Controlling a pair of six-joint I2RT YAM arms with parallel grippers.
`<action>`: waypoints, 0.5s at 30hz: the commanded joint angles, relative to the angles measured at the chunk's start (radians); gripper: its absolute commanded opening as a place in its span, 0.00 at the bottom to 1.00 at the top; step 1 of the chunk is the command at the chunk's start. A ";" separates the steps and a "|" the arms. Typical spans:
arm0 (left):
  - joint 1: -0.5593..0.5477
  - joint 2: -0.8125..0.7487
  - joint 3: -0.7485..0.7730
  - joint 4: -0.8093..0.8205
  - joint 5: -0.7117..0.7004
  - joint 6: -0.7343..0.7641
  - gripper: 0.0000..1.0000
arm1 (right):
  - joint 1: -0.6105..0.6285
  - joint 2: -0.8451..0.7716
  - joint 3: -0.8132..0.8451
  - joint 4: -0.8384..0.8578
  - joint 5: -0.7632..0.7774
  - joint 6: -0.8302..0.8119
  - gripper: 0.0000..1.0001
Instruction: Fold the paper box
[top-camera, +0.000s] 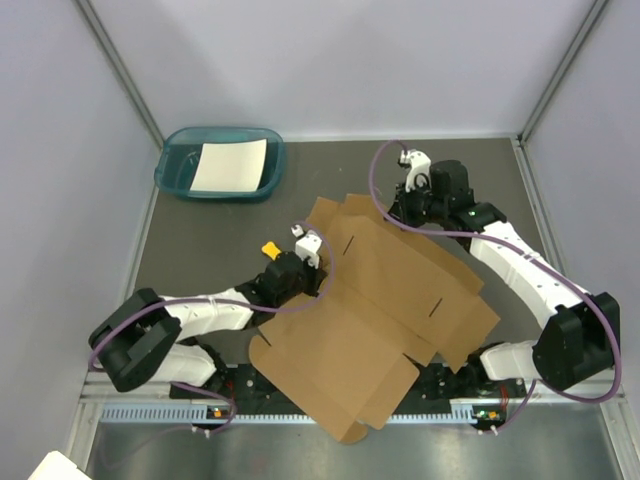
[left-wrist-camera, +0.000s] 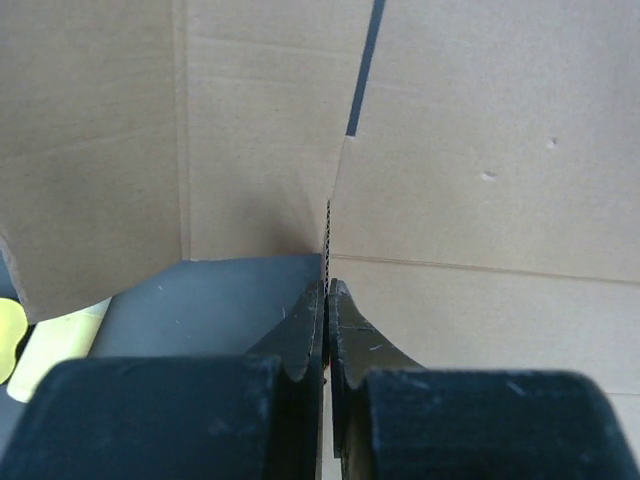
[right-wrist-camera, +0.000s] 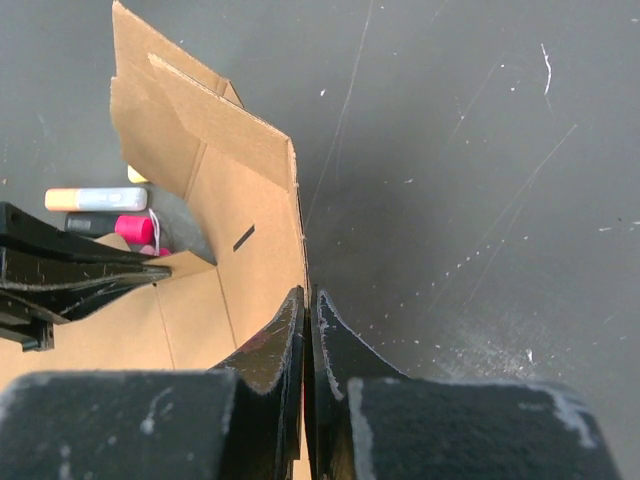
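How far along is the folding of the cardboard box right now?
Early stage. Done: both arms have a hold, the left gripper shut on the left side of the paper box, the right gripper shut on its far edge. In hand: the far flaps are tipped up off the table. Left: most of the sheet lies open and flat, with no walls locked or tabs slotted.

Robot lab cell; pale panel walls (top-camera: 350, 60); aluminium frame (top-camera: 120, 70); grey table (top-camera: 200, 240)

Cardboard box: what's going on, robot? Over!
Left pincer shut on cardboard box edge. Right pincer shut on another edge. Box mostly unfolded, one side raised. Markers lie beside it.
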 joint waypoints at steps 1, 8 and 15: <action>-0.102 0.000 0.025 0.058 -0.203 0.120 0.00 | 0.025 -0.021 0.011 0.023 0.020 0.010 0.00; -0.277 0.107 0.073 0.076 -0.639 0.282 0.00 | 0.026 -0.014 0.026 0.003 0.032 0.013 0.00; -0.304 0.045 0.168 -0.009 -0.796 0.254 0.40 | 0.026 -0.004 0.064 -0.037 0.041 -0.007 0.00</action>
